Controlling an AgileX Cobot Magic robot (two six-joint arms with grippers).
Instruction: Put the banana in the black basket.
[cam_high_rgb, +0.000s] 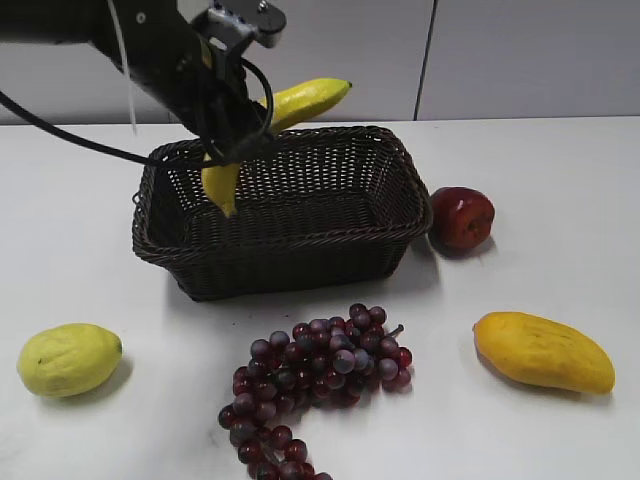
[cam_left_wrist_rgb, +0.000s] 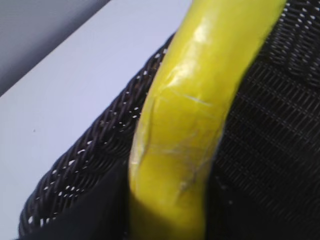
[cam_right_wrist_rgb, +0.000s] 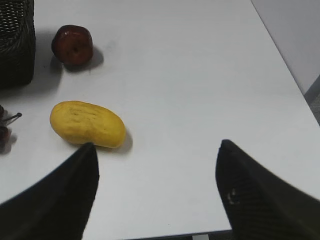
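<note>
The left end effector (cam_high_rgb: 228, 128) is pinched around the middle of the banana (cam_high_rgb: 300, 100), holding it tilted over the far-left part of the black basket (cam_high_rgb: 300, 262), which sits toward the far side of the surface (cam_high_rgb: 560, 200). The fruit's lower tip hangs inside the basket's mouth near its left wall, while the upper end juts up and out past the far rim. That slant is the main risk: if released as it hangs, the high end could catch on the braided rim or tip the banana back over the far edge, so the fruit probably needs lowering or levelling first. The end effector's body also sits close to the wicker and could snag or drag the basket. The basket's visible floor looks empty; nothing but the banana's tip is within its walls. The right end effector (cam_right_wrist_rgb: 156, 165) hangs spread and empty near the right edge, above bare surface beside the mango (cam_right_wrist_rgb: 87, 124).
</note>
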